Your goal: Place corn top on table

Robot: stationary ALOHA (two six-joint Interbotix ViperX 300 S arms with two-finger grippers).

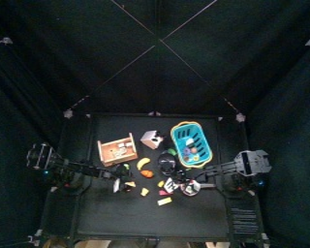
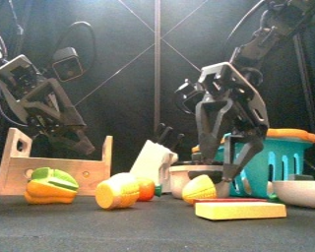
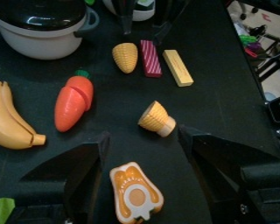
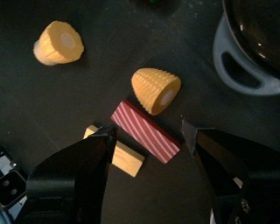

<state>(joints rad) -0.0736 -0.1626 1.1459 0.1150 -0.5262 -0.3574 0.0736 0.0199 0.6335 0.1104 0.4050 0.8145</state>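
Two yellow corn pieces lie on the black table (image 3: pixel 230 96). The round-ended corn piece (image 4: pixel 157 90) lies just beyond my right gripper (image 4: pixel 149 133), which is open and empty over a striped bacon strip (image 4: pixel 146 131). It also shows in the left wrist view (image 3: pixel 127 57). The cone-shaped corn piece (image 3: pixel 157 118) lies in front of my left gripper (image 3: pixel 146 142), which is open and empty above an orange pepper half (image 3: pixel 134 188). In the front view the corn pieces (image 2: pixel 117 190) (image 2: pixel 200 187) lie low at the front, with the right gripper (image 2: pixel 234 175) hanging behind them.
A carrot (image 3: pixel 69 102), a banana (image 3: pixel 8 118), a yellow stick (image 3: pixel 178 67) and a pot (image 3: pixel 43 31) lie around. A wooden crate (image 2: pixel 48 162), a teal basket (image 2: pixel 272 157) and a white bowl (image 2: pixel 299 192) stand on the table.
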